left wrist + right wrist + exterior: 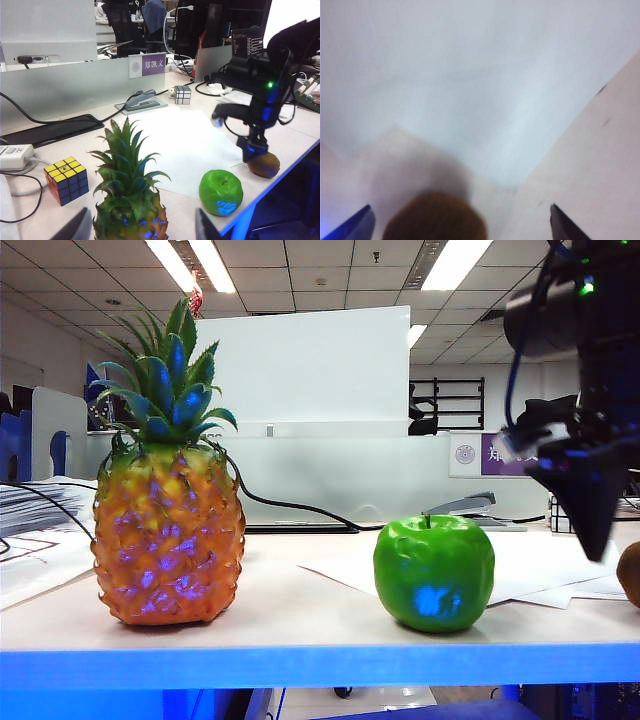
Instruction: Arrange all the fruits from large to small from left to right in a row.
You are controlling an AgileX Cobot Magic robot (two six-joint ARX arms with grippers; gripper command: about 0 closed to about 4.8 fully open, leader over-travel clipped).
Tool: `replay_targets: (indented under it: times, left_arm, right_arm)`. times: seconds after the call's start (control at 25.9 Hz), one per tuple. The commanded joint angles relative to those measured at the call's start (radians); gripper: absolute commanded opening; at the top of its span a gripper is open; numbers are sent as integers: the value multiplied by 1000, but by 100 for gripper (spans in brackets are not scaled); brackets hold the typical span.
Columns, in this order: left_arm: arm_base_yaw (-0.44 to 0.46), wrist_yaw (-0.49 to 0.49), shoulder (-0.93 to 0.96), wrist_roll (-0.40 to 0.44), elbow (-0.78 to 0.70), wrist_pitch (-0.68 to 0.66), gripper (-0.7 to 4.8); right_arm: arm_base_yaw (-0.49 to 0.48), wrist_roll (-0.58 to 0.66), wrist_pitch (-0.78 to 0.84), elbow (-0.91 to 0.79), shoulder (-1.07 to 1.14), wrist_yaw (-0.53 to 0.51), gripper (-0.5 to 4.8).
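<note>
In a row along the table's front edge stand a large orange-yellow pineapple (168, 530) on the left, a glossy green apple (434, 572) in the middle and a brown kiwi (630, 575) cut off at the right border. My right gripper (590, 515) hangs point-down just over the kiwi (264, 165). In the right wrist view it (462, 222) is open, and the kiwi (435, 217) lies on the table between the spread fingers, nearer one of them. My left gripper (140, 227) is open and held back, with the pineapple (131, 200) showing between its fingertips.
A coloured puzzle cube (66, 181) sits beside the pineapple, a silver cube (182, 94) and a stapler (142, 101) farther back. White paper sheets (185, 145) lie behind the apple. A power strip (15, 155) and cables trail at one end. The table edge (300, 665) runs close to the fruits.
</note>
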Motion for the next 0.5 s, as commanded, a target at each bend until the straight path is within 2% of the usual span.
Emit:
replay_targets:
  times: [0.04,0.39,0.46,0.5]
  left_arm:
    - [1,5,-2,0,2,6,274]
    - [2,4,-2,2,2,7,274]
    - [2,4,-2,4,2,8,274]
    - [2,4,-2,4,2,11,273]
  right_arm:
    - [0,-2,33,54,-6,10,479]
    - [3,21,18,281,-26,-14,474]
    - [3,21,4,349,-53,-75,382]
    - [3,22,-3,386,-67,-114,354]
